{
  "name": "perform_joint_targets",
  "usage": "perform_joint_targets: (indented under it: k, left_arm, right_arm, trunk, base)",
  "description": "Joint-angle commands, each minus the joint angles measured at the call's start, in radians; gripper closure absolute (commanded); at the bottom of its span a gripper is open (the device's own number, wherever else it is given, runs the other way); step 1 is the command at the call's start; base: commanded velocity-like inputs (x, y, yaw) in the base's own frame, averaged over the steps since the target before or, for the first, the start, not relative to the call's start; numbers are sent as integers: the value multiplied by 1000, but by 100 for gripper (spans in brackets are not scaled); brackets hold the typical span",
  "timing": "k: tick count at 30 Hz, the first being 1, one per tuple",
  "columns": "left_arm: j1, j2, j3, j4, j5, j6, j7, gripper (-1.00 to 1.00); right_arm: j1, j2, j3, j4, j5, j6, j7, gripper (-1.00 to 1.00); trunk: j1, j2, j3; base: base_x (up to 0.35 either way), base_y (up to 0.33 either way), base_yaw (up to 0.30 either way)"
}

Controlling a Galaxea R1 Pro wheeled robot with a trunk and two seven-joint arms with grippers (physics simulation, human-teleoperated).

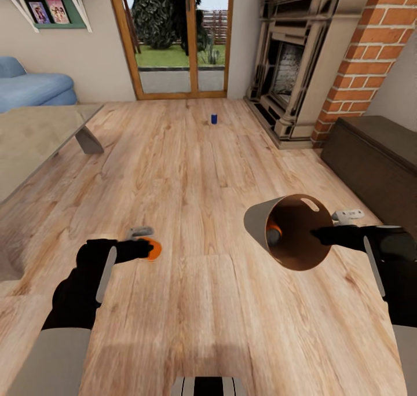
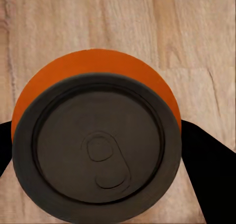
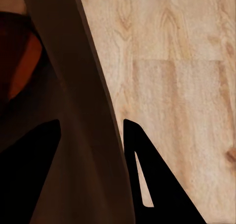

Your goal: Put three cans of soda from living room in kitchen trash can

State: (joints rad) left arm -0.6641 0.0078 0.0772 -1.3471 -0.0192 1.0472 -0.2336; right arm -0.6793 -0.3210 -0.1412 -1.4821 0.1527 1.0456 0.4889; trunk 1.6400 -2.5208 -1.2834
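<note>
An orange can of soda [image 1: 154, 249] with a grey top [image 2: 98, 140] sits in my left gripper [image 1: 145, 250], which is shut on it low over the wood floor. Black fingers [image 2: 209, 170] flank the can. My right gripper [image 1: 321, 234] is shut on the rim of the light-grey tash can [image 1: 260, 222], held tilted with its mouth toward me. Its wall [image 3: 83, 126] runs between the two fingers. A second orange can [image 1: 273, 232] lies inside against the orange-brown inner wall. A dark blue can [image 1: 214, 118] stands upright on the floor far ahead, before the glass door.
This is the living room. A low table [image 1: 35, 141] and blue sofa [image 1: 35, 89] are on the left. The fireplace [image 1: 289, 72], brick chimney [image 1: 370, 54] and dark low cabinet [image 1: 376, 158] line the right. Glass doors [image 1: 174, 37] stand ahead, across open wood floor.
</note>
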Motion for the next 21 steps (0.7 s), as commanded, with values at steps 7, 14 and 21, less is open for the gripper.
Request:
perform_joint_targets:
  k: [7,14,21]
  left_arm:
    - [0,109,6,-84,2,0,-327,100]
    - [-4,215,14,-80,0,0,-705,100]
    - [-15,233,10,-74,1,0,-917,100]
  right_arm:
    - [12,4,7,12,-15,2,1,100]
    - [13,6,39,17,-15,2,0,100]
    - [14,7,51,52,-15,2,0,100]
  trunk:
    - [-3,2,27]
    - [-6,3,54]
    - [-9,5,81]
  base:
    - [0,0,0]
    - [0,0,0]
    - [0,0,0]
